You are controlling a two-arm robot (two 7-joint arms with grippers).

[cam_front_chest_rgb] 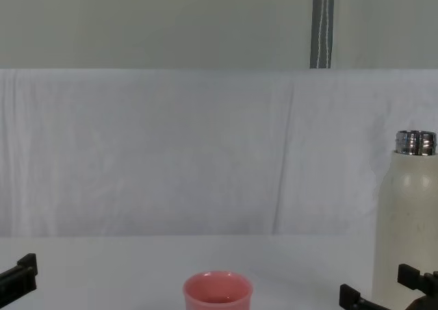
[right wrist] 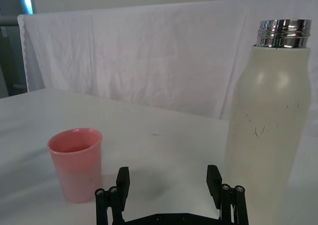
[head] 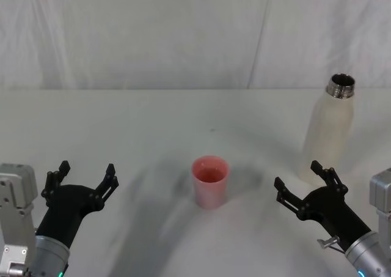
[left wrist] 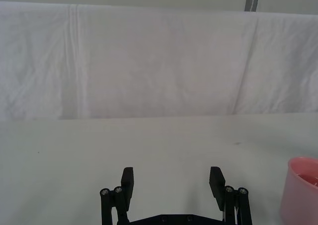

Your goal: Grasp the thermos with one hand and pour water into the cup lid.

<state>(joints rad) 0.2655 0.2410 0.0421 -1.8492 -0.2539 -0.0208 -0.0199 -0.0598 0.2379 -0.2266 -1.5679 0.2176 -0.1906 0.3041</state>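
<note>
A white table (head: 153,124) spreads out in front of a creased white cloth backdrop (head: 183,32) that hangs along its far edge; in the chest view a grey pole (cam_front_chest_rgb: 322,22) rises behind the cloth.

Nearest the robot, at the table's near edge, both arms sit low. The left claw (head: 82,178) is near the near-left corner, its black fingers spread open around nothing, hovering over bare tabletop. From the left wrist view, its two finger pads (left wrist: 127,180) stand well apart, with the pink cup just coming in at the side.

The right claw (head: 305,185) is near the near-right corner, also open and empty, its fingers pointing toward the thermos. In the right wrist view the thermos stands close ahead of one of its fingers, though whether they touch is not clear.

A little farther in, around the middle of the table, stands the cup lid (head: 210,181), a small pink cup, upright and on its own, well apart from both claws.

Farther back, toward the right edge of the table, stands the thermos (head: 328,130): a tall cream-white bottle, upright, its shiny threaded steel neck (right wrist: 283,33) uncapped. It stands well apart from the cup lid, beyond the right claw.
</note>
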